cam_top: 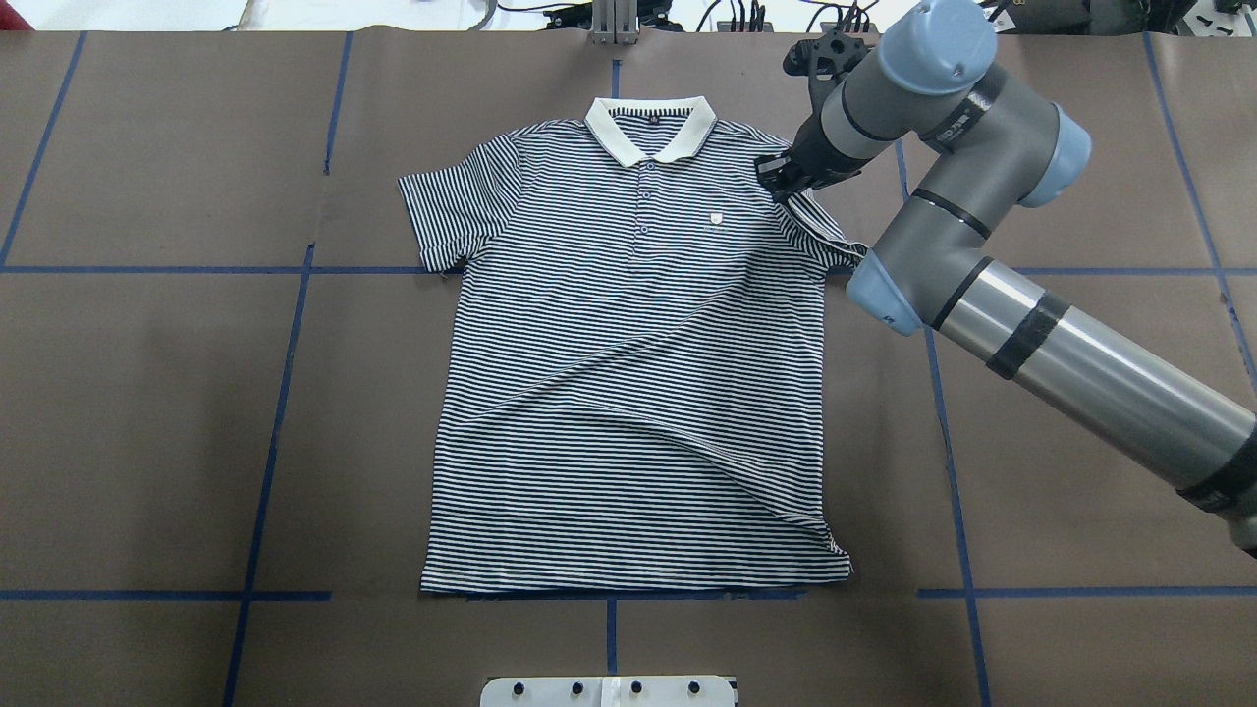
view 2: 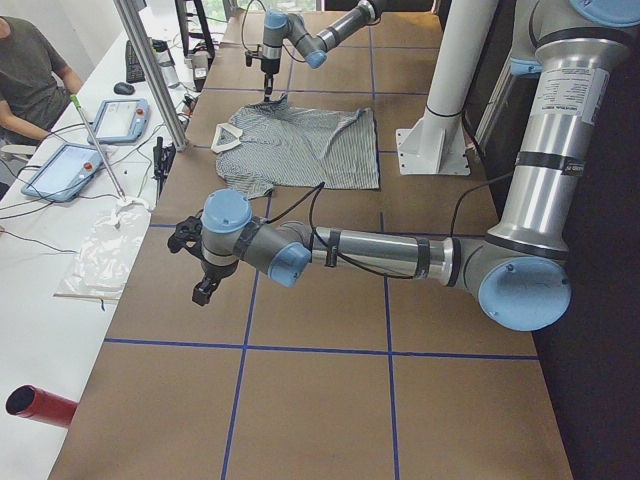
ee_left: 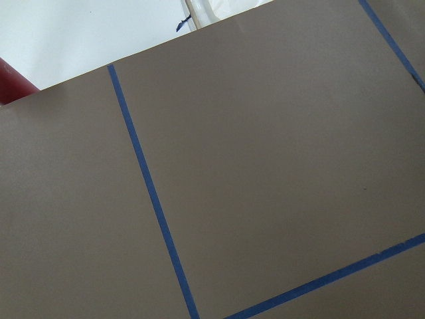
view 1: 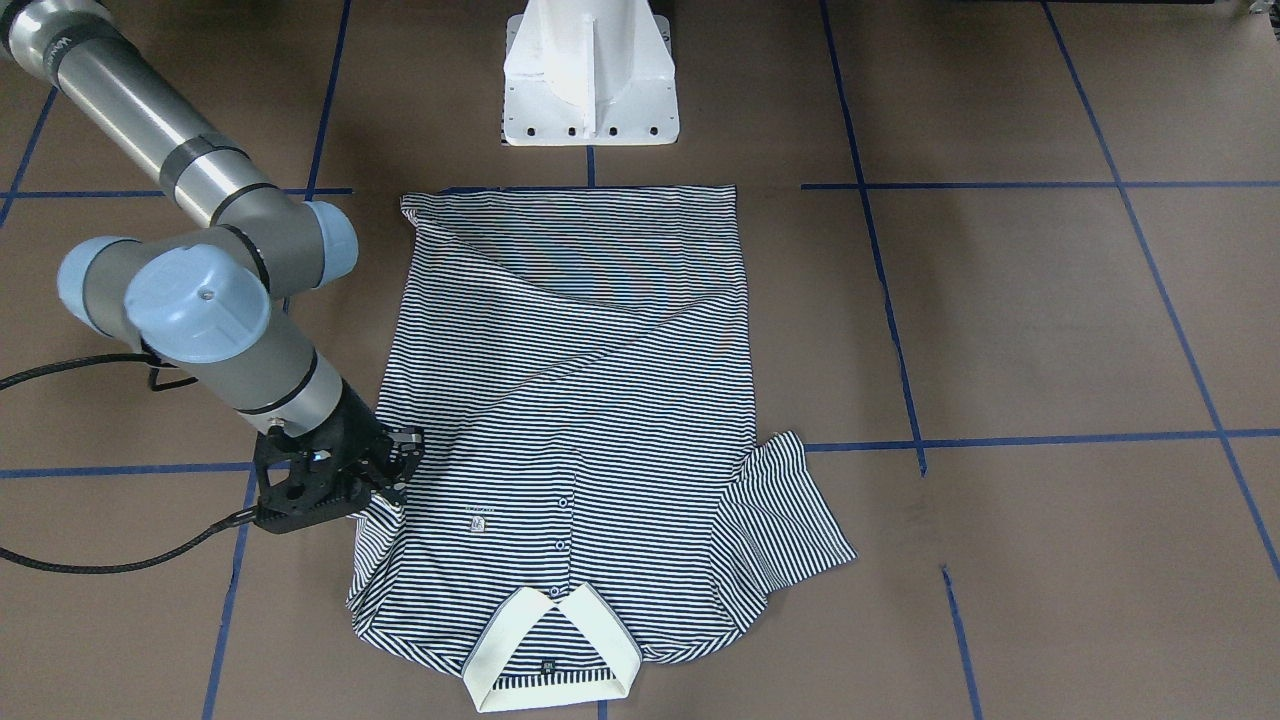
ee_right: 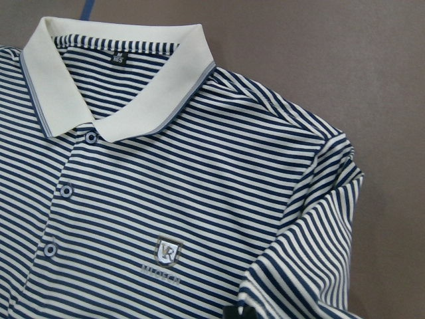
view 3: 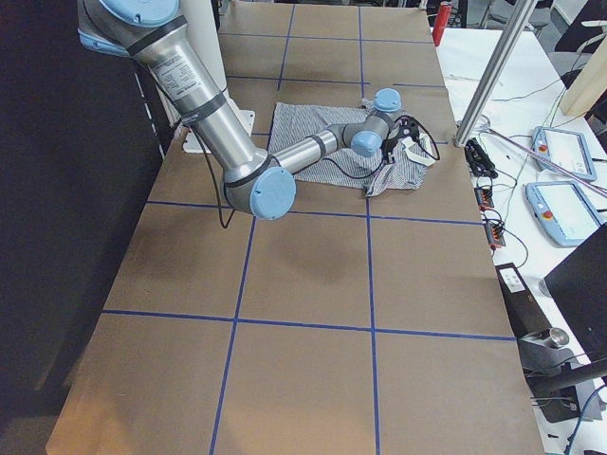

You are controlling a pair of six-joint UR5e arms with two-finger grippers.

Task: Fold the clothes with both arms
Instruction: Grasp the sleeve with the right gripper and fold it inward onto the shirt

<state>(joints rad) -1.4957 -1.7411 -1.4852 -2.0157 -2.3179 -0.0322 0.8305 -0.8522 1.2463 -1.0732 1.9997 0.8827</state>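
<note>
Right claw: pinched the polo shirt at its sleeve.
Left claw: hung over bench; spread or pressed together, cannot tell.

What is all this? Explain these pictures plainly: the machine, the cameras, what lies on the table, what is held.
The machine is two robot arms at a brown table. Four fixed cameras watch: one above and behind the robot, one facing it, one at each table end; two more ride on the wrists. A striped polo shirt lies spread out, front up, its cream collar away from the robot. The right gripper is at one sleeve; it has pinched the cloth. The left gripper hangs over bare table, apart from the shirt; its wrist camera shows mostly table.
</note>
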